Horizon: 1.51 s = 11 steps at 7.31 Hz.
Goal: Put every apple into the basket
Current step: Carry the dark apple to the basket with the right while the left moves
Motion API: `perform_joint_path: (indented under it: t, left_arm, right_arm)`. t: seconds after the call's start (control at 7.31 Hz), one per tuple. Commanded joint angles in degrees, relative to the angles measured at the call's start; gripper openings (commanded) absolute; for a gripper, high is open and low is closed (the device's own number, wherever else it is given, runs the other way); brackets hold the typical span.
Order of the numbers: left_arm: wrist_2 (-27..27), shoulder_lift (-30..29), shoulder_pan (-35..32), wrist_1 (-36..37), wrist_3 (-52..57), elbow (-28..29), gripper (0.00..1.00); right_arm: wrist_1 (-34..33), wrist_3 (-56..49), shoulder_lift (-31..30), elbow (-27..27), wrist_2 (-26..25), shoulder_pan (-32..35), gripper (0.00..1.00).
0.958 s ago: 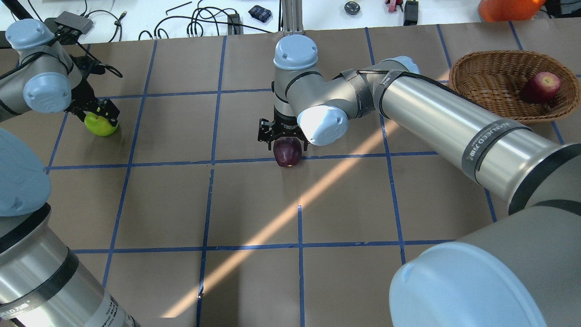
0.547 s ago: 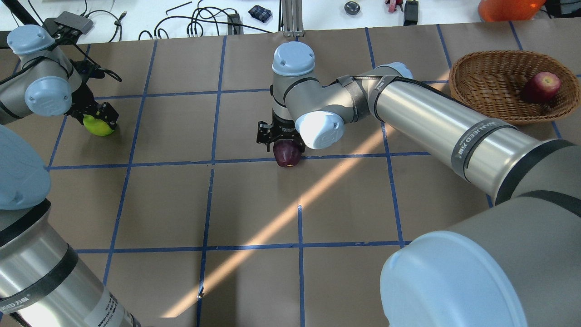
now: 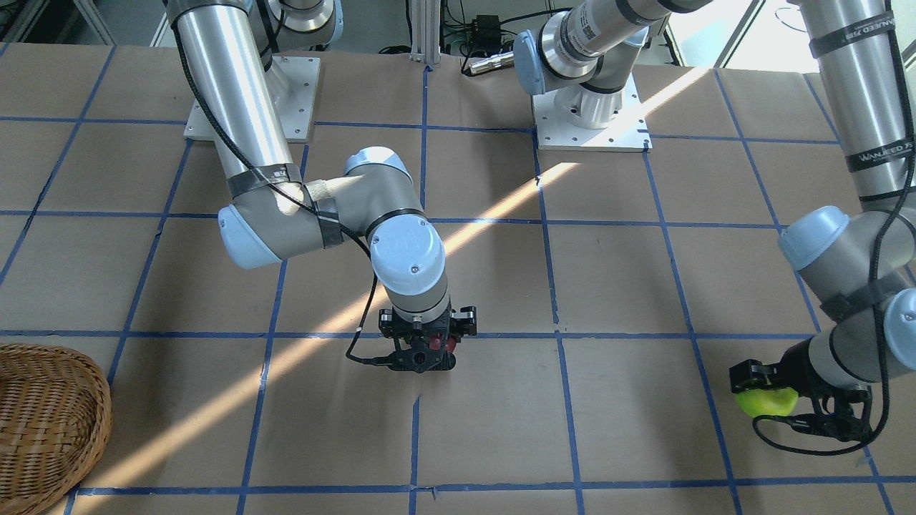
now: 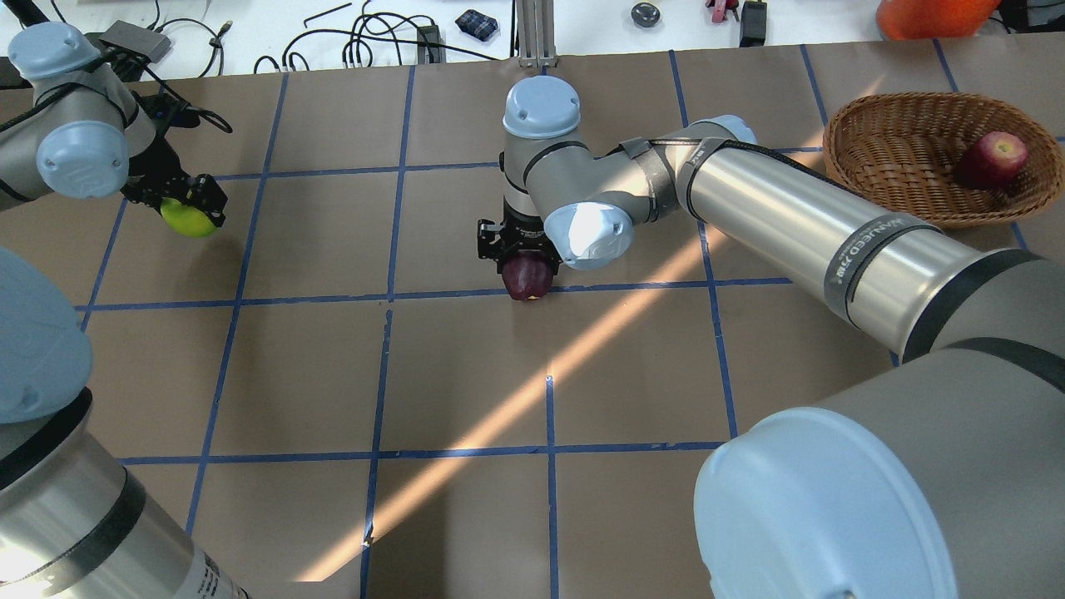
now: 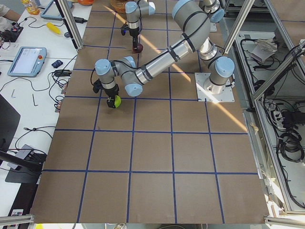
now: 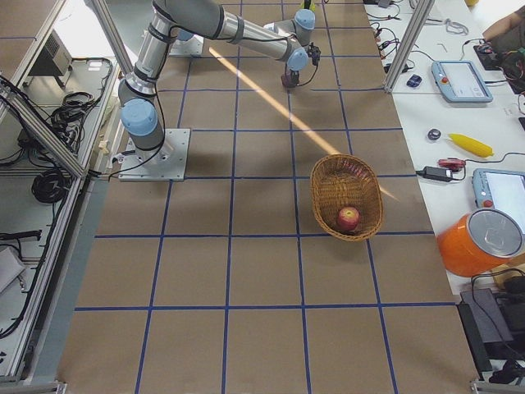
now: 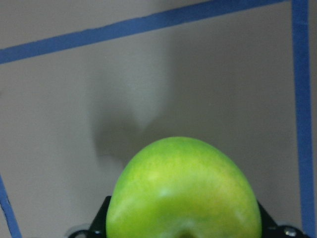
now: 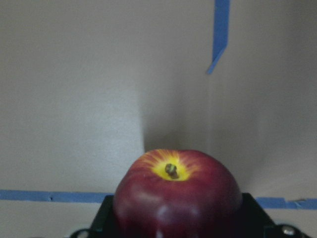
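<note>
While right hand (image 3: 422, 352) grips the maroon apple (image 8: 176, 198), its stem faces the wrist camera.

Black band (image 4: 865, 249) on the right arm (image 4: 765, 204) is reading "REALMAN" in white; the small characters after it are too fine to make out. Left arm (image 3: 851, 86) is showing the same "REALMAN" on its lower band (image 3: 886, 151). Nothing else is reading legibly.

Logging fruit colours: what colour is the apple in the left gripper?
Lime green apple; the left wrist view shows it best.
</note>
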Motion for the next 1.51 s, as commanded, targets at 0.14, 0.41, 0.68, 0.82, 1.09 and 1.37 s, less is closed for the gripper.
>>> perform_joint_path:
  t: [0.14,0.41,0.68,0.82,1.09,1.37]
  left_arm:
    - [-2.29,9.32,-11.53,-2.58,-21.38,-9.6,0.27]
    - [-6.17,10.23,-22.76,-1.09,-40.59,-11.65,0.27]
    - [-6.26,8.04,-33.94,5.29,-50.68,-11.99,0.28]
    - [-9.13,6.81,-37.9,6.38,-56.03,-12.26,0.29]
    - [-10.04,3.83,-42.24,13.38,-57.23,-13.49,0.29]
    - [-9.95,1.97,-43.65,14.82,-58.72,-13.5,0.99]
  right_arm:
    - [16.09,-2.8,-11.12,-4.74,-6.19,-13.8,0.0]
    - [16.94,-17.95,-12.2,-5.9,-9.77,-26.9,0.0]
    - [15.28,-33.32,-11.16,-5.73,-10.41,-37.64,0.0]
    - [11.0,-41.24,-8.54,-5.81,-10.5,-41.17,0.0]
    - [6.22,-45.44,-3.52,-5.9,-10.32,-44.27,0.0]
    - [-2.19,-46.32,0.17,-5.63,-11.02,-44.63,0.0]
